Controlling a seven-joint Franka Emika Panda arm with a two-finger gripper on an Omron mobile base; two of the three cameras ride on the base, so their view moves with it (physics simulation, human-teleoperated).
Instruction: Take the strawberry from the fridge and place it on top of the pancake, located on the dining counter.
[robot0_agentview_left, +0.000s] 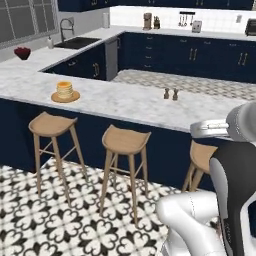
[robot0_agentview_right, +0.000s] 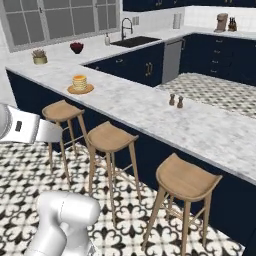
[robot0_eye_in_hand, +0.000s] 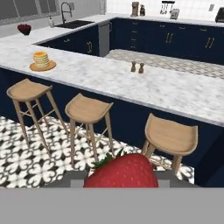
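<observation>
Black-and-white patterned tile floor (robot0_agentview_left: 60, 220); three saddle-seated wooden stools (robot0_agentview_left: 125, 141); grey-paned window (robot0_agentview_right: 60, 20) upper left; navy cabinets (robot0_agentview_left: 190, 55).

We see the pancake (robot0_agentview_right: 79, 82) on its tan plate (robot0_agentview_right: 88, 90) near the front edge of the dining counter (robot0_agentview_right: 200, 127), toward its left end. Two small shakers (robot0_agentview_right: 175, 101) stand just beside each other farther right, mid-counter. A dark bowl of red fruit (robot0_agentview_right: 76, 47) sits at the far back edge. Three wooden stools (robot0_agentview_right: 187, 179) line the navy base.
</observation>
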